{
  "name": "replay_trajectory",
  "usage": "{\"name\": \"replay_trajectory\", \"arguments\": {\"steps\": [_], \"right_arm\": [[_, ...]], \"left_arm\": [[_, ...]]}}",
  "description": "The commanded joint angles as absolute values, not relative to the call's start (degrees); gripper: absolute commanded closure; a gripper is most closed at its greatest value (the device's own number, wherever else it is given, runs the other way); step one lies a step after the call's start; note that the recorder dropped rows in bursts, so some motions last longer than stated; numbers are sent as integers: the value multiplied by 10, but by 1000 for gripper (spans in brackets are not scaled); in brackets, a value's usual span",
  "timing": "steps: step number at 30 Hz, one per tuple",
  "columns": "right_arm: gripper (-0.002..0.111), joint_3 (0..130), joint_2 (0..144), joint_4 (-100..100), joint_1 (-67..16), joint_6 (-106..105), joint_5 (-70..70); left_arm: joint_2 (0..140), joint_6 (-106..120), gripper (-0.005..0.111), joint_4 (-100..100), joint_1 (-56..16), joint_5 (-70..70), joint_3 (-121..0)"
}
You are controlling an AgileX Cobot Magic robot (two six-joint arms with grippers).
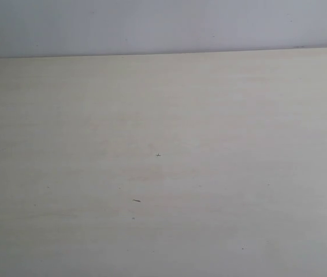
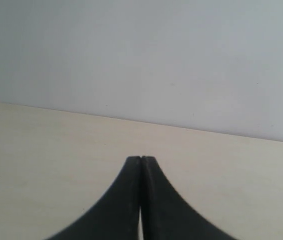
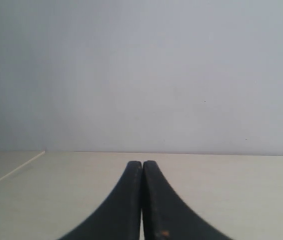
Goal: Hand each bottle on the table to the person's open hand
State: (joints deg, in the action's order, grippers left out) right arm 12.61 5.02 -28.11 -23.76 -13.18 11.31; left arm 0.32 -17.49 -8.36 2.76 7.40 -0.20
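Note:
The pale cream table (image 1: 210, 127) fills the exterior view, and no bottle and no person's open hand shows in any view. Neither arm appears in the exterior view. In the left wrist view my left gripper (image 2: 141, 158) is shut, its black fingertips pressed together over the tabletop (image 2: 41, 150) with nothing between them. My right gripper (image 3: 142, 162) is likewise shut and empty, hovering high over the table (image 3: 241, 190).
A plain grey-white wall (image 1: 163, 26) rises behind the table's far edge. Two tiny dark specks (image 1: 136, 201) lie near the middle of the tabletop. In the right wrist view a thin pale line (image 3: 14, 171) marks a table edge.

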Motion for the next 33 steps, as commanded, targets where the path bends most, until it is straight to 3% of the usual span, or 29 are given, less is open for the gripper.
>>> {"name": "replay_trajectory", "arguments": {"steps": [1, 33], "right_arm": [[108, 124, 47, -281, -239, -132, 112], [108, 124, 47, -281, -239, -133, 95]], "left_arm": [[0, -177, 107, -88, 29, 74, 0], [0, -175, 107, -88, 29, 74, 0]]}}
